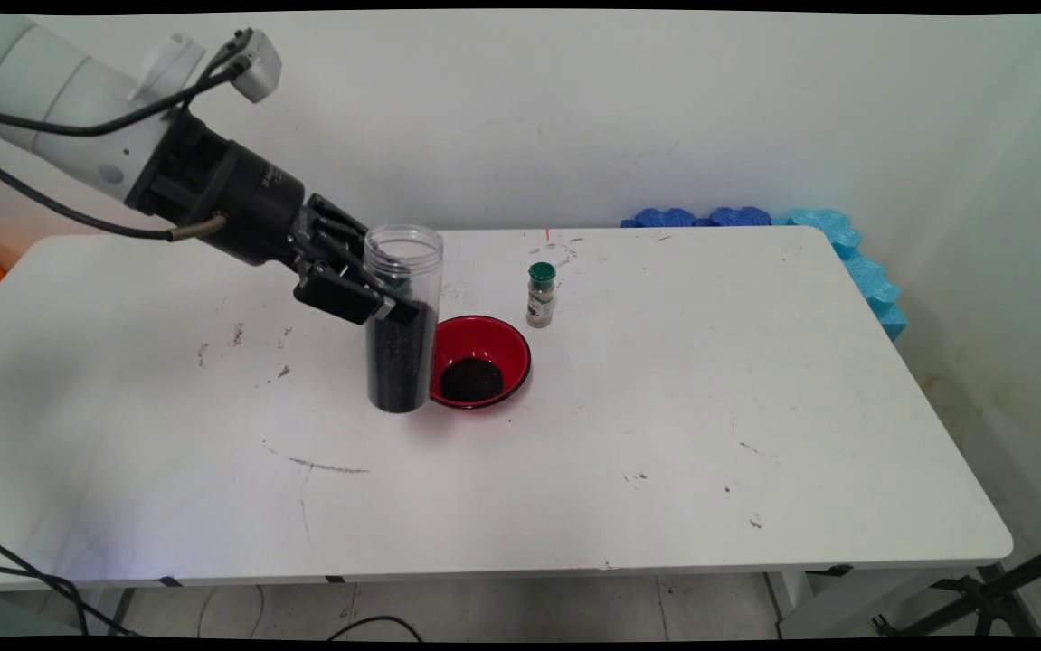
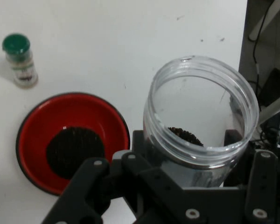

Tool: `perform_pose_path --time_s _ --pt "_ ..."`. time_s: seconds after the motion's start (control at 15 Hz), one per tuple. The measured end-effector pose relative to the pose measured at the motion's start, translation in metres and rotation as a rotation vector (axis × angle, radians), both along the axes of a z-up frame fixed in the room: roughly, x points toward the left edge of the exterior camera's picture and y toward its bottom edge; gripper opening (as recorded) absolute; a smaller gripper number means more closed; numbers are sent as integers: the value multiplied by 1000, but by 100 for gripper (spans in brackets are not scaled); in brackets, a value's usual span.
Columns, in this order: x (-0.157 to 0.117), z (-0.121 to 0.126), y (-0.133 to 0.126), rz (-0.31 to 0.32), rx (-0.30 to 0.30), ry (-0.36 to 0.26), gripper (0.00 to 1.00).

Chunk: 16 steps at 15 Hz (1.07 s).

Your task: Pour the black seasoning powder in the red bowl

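Observation:
My gripper [image 1: 391, 298] is shut on a tall clear plastic jar [image 1: 402, 316], upright and open-topped, about half full of small black grains. The jar's base is well above the table [image 1: 665, 434]. In the hand view the jar [image 2: 200, 116] fills the space between the linkage, its rim wide open and grains visible inside. Right beside the jar sits a red bowl [image 1: 481, 360] holding a small heap of the same black grains; the bowl [image 2: 72, 140] appears at the left in the hand view.
A small spice bottle [image 1: 540, 295] with a green cap stands behind the bowl, also seen as the bottle [image 2: 20, 60] in the hand view. Blue foam pieces [image 1: 846, 249] line the table's far right corner. Cables hang at the left.

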State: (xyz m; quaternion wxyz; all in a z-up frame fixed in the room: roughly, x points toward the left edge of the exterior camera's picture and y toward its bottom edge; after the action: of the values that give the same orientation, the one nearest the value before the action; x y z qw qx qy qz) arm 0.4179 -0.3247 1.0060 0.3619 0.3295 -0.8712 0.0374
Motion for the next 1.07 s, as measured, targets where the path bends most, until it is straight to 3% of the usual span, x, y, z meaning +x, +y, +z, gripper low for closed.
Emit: perform_pose_path --time_s 0.47,1.07 --pt "1 -13 -12 164 184 17 0" --pt "-6 -39 -31 434 443 125 0"
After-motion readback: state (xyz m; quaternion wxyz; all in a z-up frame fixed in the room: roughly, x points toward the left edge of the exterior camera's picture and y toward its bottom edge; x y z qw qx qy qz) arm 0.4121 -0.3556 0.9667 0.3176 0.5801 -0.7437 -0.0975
